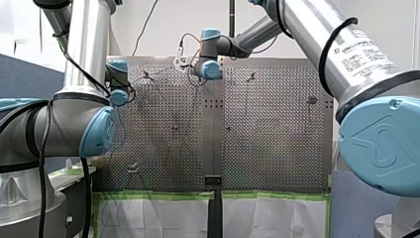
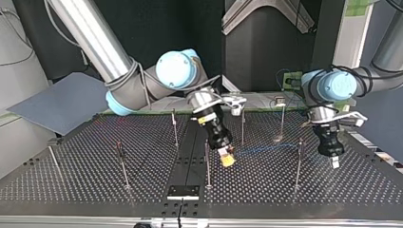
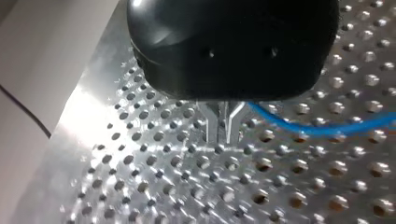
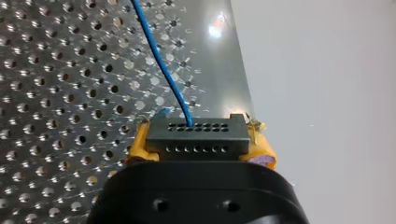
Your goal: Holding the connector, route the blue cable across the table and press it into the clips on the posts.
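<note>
Held the black connector [image 4: 196, 136] crosswise between the yellow pads [image 4: 136, 150] of my right claw [image 2: 227, 159], long axis from pad to pad, holed face pointing ahead. Saw the blue cable [image 4: 161, 65] leaving that face and running away over the perforated tabletop [image 4: 56, 93]. Found the metal fingers [image 3: 212, 126] of my left claw [image 3: 224, 133] nearly together, the cable just beside them; could not tell whether pinched.

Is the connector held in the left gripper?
No: the right wrist view shows the connector clamped between the right gripper's yellow pads, with the blue cable leading away from it.
</note>
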Controlling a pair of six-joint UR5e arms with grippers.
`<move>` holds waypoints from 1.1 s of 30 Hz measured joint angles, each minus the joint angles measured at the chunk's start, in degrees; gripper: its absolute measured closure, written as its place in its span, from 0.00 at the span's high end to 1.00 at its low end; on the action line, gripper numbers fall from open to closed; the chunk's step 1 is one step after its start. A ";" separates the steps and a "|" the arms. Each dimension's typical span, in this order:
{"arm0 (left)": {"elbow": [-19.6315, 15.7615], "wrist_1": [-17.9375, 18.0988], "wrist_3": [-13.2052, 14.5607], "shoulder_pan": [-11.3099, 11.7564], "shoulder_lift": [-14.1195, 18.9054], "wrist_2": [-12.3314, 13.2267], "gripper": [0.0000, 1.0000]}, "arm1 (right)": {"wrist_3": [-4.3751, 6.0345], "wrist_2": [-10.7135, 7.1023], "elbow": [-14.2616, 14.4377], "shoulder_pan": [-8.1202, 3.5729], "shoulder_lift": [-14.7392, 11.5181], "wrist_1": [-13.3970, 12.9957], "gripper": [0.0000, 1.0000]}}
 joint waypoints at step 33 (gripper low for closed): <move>-13.68 -7.77 -11.82 -3.36 8.16 3.62 1.00 | -1.16 3.64 0.77 0.82 2.24 3.06 0.00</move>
